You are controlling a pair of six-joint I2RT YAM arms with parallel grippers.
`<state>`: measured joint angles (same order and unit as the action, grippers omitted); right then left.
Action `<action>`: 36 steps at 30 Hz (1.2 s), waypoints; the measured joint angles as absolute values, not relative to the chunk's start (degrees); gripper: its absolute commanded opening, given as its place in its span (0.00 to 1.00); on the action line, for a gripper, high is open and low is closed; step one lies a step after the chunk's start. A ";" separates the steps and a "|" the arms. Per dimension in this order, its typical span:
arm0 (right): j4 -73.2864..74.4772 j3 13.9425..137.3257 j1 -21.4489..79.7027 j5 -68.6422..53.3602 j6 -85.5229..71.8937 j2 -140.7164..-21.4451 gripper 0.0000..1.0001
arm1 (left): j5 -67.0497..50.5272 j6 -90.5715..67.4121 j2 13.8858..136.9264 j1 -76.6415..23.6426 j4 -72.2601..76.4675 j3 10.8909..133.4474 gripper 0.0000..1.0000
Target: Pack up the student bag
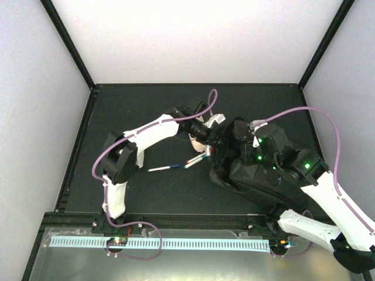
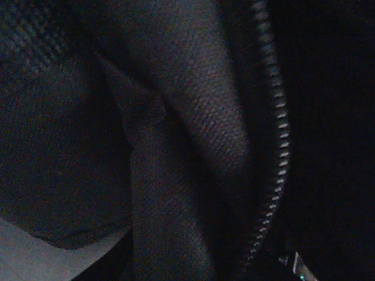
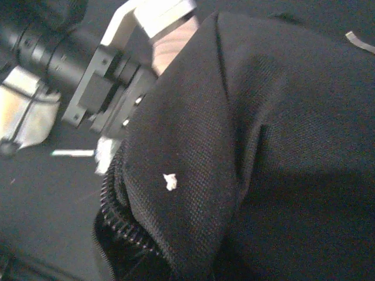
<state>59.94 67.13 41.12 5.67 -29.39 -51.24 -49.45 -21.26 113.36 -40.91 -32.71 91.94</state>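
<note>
The student bag (image 1: 263, 178) lay toward three o'clock of the table's middle, its mouth turned to about ten o'clock. The right gripper (image 1: 249, 133) was closed tight above it, fingers hidden by cloth. I took it to be pinching the flap up so the mouth gaped. The left gripper (image 1: 212, 142) was buried inside, beside the zipper (image 2: 280, 146), so I couldn't tell its spread. Pens (image 1: 166, 168) waited at the bag's nine o'clock.
</note>
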 measured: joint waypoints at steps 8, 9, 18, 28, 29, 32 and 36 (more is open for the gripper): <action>60.86 68.55 41.17 16.80 -31.05 -49.45 0.02 | -36.16 -21.47 103.15 -40.16 -29.32 83.07 0.99; 60.95 68.55 41.17 17.54 -31.40 -48.93 0.02 | -34.33 -21.58 101.30 -39.94 -29.15 82.15 0.99; 62.48 68.60 41.39 25.08 -34.02 -41.54 0.02 | -25.26 -25.26 94.87 -32.80 -25.54 77.32 0.87; 63.48 69.41 41.39 26.52 -33.21 -39.70 0.02 | -26.46 -30.37 108.01 -30.79 -23.83 75.18 0.83; 63.48 69.41 41.39 26.46 -33.10 -39.81 0.02 | -26.57 -30.70 108.68 -30.74 -23.44 75.20 0.83; 63.48 69.41 41.39 26.37 -32.77 -39.88 0.02 | -26.76 -31.20 110.39 -30.37 -22.50 75.46 0.81; 63.46 69.41 41.39 25.76 -32.29 -40.18 0.02 | -26.96 -32.29 113.21 -29.17 -21.37 75.68 0.79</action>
<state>63.46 69.41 41.39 25.76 -32.29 -40.18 -26.96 -32.29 113.21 -29.17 -21.37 75.68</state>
